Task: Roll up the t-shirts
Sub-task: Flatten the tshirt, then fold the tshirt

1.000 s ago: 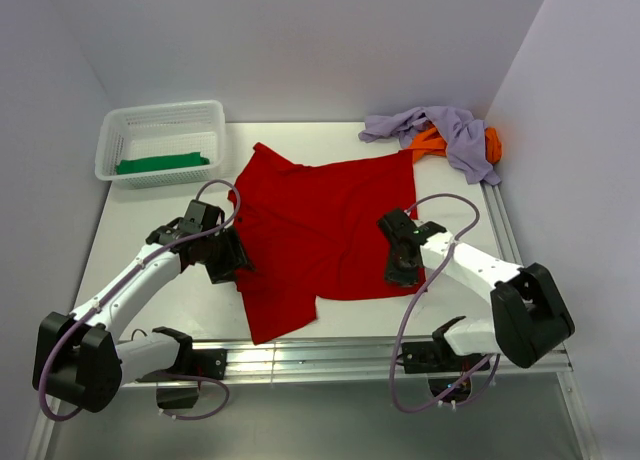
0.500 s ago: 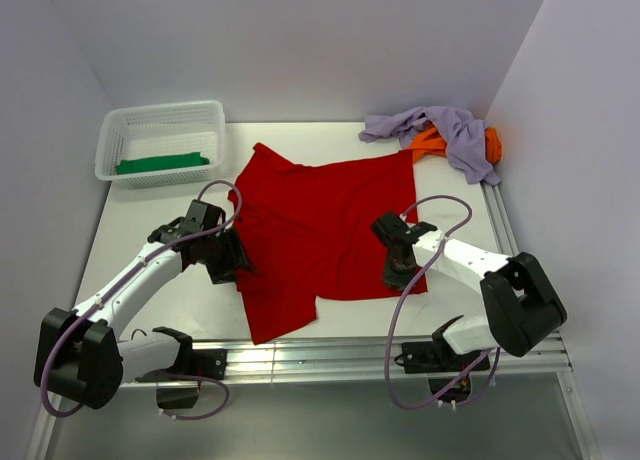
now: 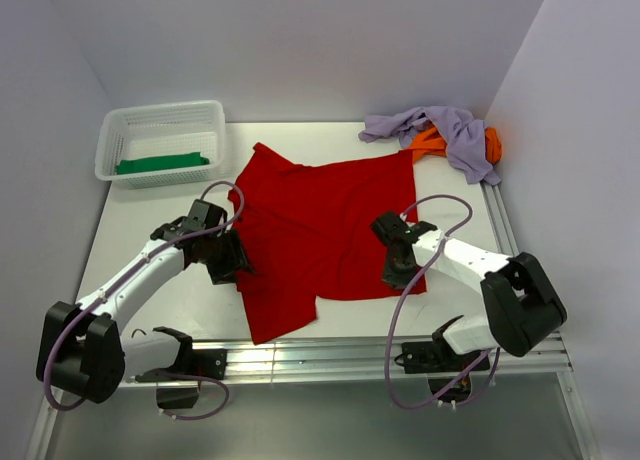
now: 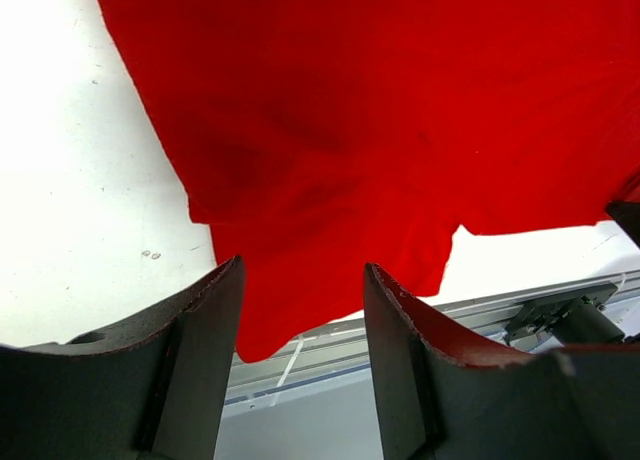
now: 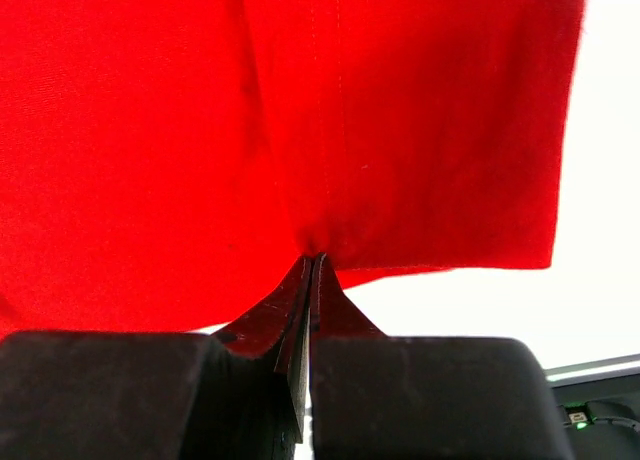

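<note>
Red t-shirt apparently in right claw

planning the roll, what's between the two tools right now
The red shirt, spread flat, fills the stretch between the left tool and the right tool; the top view shows it.

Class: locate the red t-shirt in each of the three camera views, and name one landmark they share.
Top external: red t-shirt spread mid-table.
Left wrist: red t-shirt fills the upper picture.
Right wrist: red t-shirt fills the top, pinched by right pincer.
Shared landmark: white table beside it.
</note>
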You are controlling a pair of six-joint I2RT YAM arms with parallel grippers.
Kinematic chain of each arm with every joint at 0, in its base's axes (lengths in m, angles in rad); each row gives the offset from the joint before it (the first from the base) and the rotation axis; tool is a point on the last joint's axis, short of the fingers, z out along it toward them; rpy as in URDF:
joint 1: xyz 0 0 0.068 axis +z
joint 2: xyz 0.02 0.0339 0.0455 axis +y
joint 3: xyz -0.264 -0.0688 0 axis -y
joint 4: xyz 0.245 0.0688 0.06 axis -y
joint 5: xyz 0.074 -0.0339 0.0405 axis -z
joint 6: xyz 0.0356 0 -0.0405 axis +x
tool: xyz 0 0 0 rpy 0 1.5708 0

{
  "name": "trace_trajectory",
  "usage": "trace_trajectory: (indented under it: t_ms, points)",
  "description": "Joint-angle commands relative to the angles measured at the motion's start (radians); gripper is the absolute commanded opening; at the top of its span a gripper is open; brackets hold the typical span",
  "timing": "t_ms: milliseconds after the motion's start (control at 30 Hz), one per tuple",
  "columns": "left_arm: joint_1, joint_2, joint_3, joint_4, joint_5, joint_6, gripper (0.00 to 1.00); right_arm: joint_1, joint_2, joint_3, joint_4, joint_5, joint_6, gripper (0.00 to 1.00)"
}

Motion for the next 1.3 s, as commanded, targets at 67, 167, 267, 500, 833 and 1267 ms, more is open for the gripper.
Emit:
trace_trajectory:
  t_ms: [67,167,267,500,833,1267]
  points:
    - [-0.004,0.017,0.057,-0.001,0.014,0.034,0.56,-0.042,-0.156,0.042,-0.051,0.002,0.058,0.00]
    - [-0.004,0.036,0.069,-0.001,0.021,0.042,0.56,-0.107,-0.229,0.014,-0.065,-0.024,0.053,0.00]
    - [-0.004,0.056,0.082,-0.002,0.024,0.054,0.55,-0.177,-0.268,-0.024,-0.076,-0.044,0.046,0.00]
    - [-0.004,0.097,0.103,-0.002,0.043,0.075,0.55,-0.254,-0.288,-0.054,-0.108,-0.016,0.081,0.00]
    - [-0.004,0.086,0.043,0.016,0.106,0.053,0.55,-0.653,-0.595,-0.169,-0.119,-0.038,0.260,0.00]
    - [-0.004,0.059,-0.024,-0.035,0.146,0.045,0.56,-0.816,-0.559,-0.210,-0.090,-0.059,0.311,0.00]
